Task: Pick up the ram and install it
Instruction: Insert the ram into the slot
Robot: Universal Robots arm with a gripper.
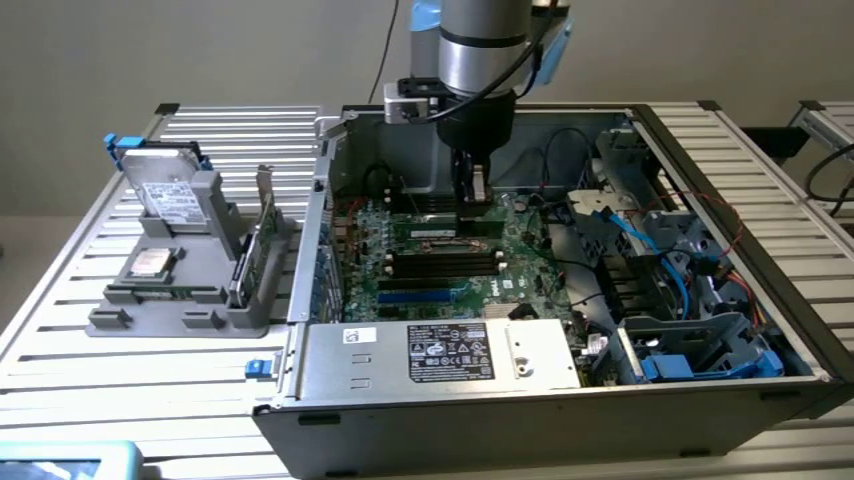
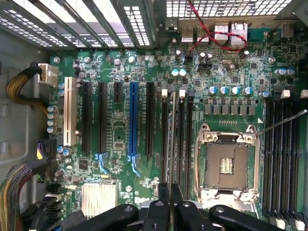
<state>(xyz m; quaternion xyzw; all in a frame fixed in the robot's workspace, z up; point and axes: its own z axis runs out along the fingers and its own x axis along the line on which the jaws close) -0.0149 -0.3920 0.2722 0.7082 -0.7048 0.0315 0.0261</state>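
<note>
The ram [image 2: 172, 139] is a thin green stick seen edge-on in the wrist view, running out from between my fingertips. My gripper [image 2: 170, 202] is shut on it. The stick hangs just over the black memory slots [image 2: 185, 134] beside the bare CPU socket [image 2: 226, 163], lined up along them; I cannot tell whether it touches a slot. In the exterior view my gripper [image 1: 470, 200] reaches straight down into the open computer case [image 1: 400, 400], above the green motherboard [image 1: 441, 250].
Expansion slots, one of them blue [image 2: 134, 120], lie beside the memory slots, and more memory slots [image 2: 284, 154] flank the socket's other side. Cable bundles [image 2: 19, 91] sit at the board's edge. On the exterior view's left, a grey fixture [image 1: 187, 290] holds a hard drive [image 1: 171, 195] and an expansion card [image 1: 260, 230].
</note>
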